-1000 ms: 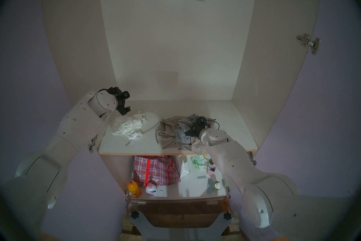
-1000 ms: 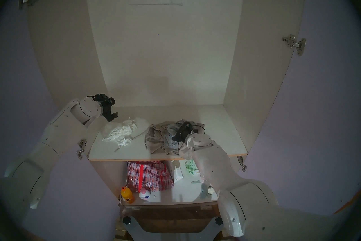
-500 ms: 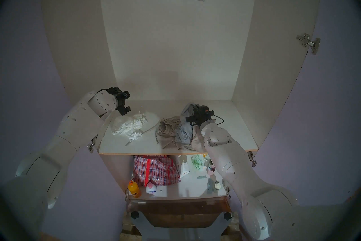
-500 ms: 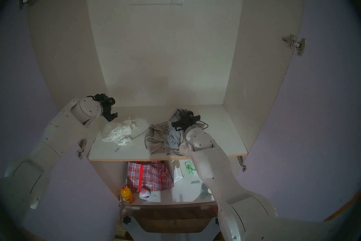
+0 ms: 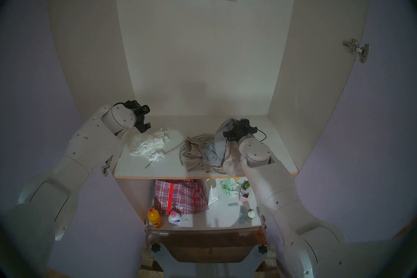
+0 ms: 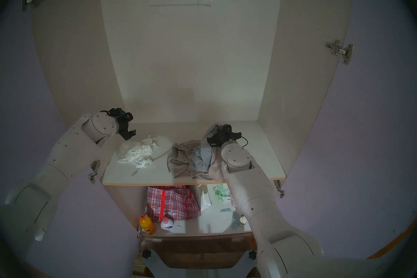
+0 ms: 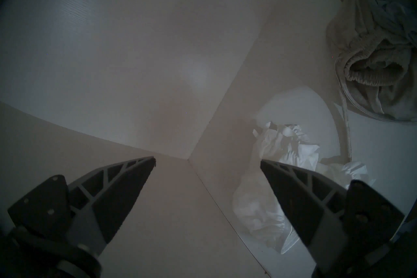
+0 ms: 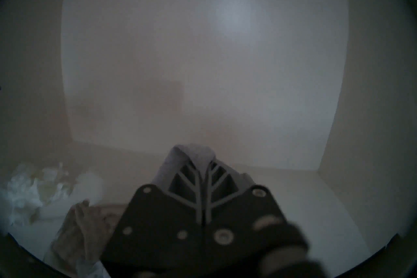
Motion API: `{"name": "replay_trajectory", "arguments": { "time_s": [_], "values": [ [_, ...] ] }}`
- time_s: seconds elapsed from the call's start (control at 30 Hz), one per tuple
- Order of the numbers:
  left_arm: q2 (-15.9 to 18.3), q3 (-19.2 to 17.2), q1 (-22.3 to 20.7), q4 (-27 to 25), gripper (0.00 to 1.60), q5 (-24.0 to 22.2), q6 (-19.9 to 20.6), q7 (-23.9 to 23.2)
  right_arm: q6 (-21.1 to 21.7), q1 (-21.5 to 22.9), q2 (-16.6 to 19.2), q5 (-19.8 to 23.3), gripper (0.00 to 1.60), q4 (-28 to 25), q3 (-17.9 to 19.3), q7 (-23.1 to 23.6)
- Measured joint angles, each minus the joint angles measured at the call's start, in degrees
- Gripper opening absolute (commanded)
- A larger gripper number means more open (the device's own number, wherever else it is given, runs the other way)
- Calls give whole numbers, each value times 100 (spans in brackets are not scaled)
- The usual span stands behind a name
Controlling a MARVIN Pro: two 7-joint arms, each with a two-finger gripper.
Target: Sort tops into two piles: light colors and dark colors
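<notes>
The white strappy top (image 5: 150, 144) lies crumpled in a small heap on the shelf (image 5: 275, 149), at about nine o'clock from the darker heap, well apart from it. The beige-taupe knit (image 5: 194, 153) sits bunched, one long cord (image 5: 174, 147) trailing toward the white heap. My right claw (image 8: 204, 161) is clamped on a fold of the thin grey-blue top (image 5: 220, 143), lifting it in a peak at one o'clock of the knit; its lower part still drapes on the heap.

- You're looking at a thin, crumpled white top (image 5: 150, 143), soft cloth.
- The beige-taupe knit (image 5: 191, 149) is showing a ribbed, rough weave.
- The grey-blue top (image 5: 220, 146) is hanging smooth and thin.
- The shelf (image 5: 270, 135) is reading as matt white laminate.
- The orange bottle (image 5: 154, 218) is looking like glossy plastic.
</notes>
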Motion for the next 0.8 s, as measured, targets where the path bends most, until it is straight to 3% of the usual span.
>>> {"name": "replay_trajectory", "arguments": {
  "time_s": [0.07,0.2,0.43,0.53,0.6,0.73,0.77,0.8],
  "values": [
    [-1,0,0,-1,160,0,0,0,210,-69,14,31,0,-78,-16,87],
    [-1,0,0,2,160,0,0,0,740,-567,161,173,0,-775,-37,629],
    [-1,0,0,2,160,0,0,3,1667,-1348,870,305,0,-2138,-17,1770],
    [0,0,0,0,160,0,1,3,2119,-1627,997,252,0,-2637,23,1653],
    [-1,0,-1,-3,160,-1,1,3,2432,-1809,919,150,0,-2910,3,1322],
    [-1,0,-1,-2,160,-1,2,3,2507,-1648,634,9,0,-2339,-160,814],
    [0,0,-1,-1,160,-1,2,3,2504,-1531,573,-12,27,-2130,-185,764],
    [0,0,-1,0,160,-1,2,3,2502,-1385,515,-32,29,-1884,-218,737]
  ]
}}
